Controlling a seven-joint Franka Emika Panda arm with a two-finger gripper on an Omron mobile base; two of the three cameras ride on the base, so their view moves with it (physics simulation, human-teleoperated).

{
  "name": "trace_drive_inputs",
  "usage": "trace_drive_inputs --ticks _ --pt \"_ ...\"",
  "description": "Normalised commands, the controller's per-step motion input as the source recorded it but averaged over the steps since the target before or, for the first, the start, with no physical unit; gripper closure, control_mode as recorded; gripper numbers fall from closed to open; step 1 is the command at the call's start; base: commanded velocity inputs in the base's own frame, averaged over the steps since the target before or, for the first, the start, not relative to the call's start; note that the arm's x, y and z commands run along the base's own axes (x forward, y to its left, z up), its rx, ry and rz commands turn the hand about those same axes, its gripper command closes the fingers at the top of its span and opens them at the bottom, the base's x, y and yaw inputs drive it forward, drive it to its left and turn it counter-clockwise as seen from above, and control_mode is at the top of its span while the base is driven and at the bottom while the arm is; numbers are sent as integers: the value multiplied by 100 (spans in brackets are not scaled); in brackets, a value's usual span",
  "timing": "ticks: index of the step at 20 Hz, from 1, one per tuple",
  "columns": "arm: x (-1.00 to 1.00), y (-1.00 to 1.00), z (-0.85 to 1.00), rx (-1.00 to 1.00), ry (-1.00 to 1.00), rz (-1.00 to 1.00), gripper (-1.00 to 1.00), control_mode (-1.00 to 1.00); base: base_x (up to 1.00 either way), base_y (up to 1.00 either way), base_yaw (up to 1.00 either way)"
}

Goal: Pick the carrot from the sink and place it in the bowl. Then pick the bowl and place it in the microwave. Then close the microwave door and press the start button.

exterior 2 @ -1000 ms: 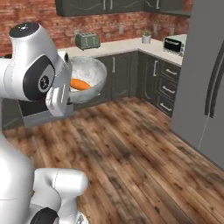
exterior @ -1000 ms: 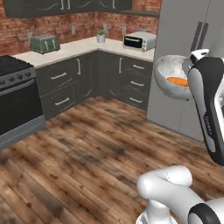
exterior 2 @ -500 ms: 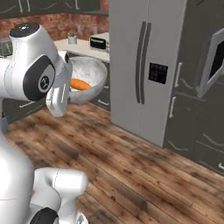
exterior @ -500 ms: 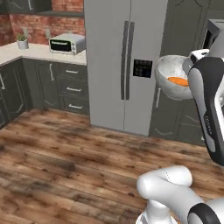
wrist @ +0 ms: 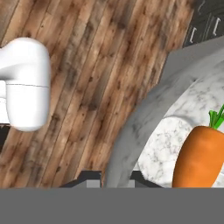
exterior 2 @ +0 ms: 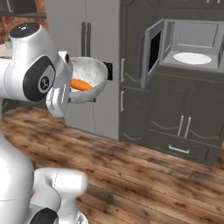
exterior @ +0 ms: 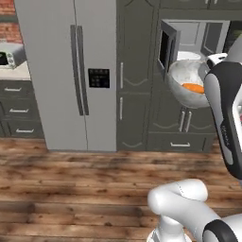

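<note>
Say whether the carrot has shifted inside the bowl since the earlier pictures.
No. The carrot lies in the same spot against the bowl wall; only the background swung as the base turned.

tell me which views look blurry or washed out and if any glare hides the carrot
Left base view: soft and hazy, carrot still plain in the bowl. Right base view: flat light, no glare, microwave interior readable. Hand view: sharpest, carrot crisp, bowl rim smooth, floor grain clear.

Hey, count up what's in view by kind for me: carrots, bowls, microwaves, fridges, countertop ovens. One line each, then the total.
Carrots: 1, the carrot lying in the bowl
Bowls: 1, the bowl held up by the gripper
Microwaves: 1, the microwave with the microwave door open
Fridges: 1, the fridge
Countertop ovens: 1, the small oven
Total: 5
</note>
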Motion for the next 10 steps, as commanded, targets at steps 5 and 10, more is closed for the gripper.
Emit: trace_drive_inputs --ticks 5,10 --pt "0 0 0 0 0 0 100 100 0 -67 -47" --pt "0 0 0 0 0 0 100 100 36 -74 -26"
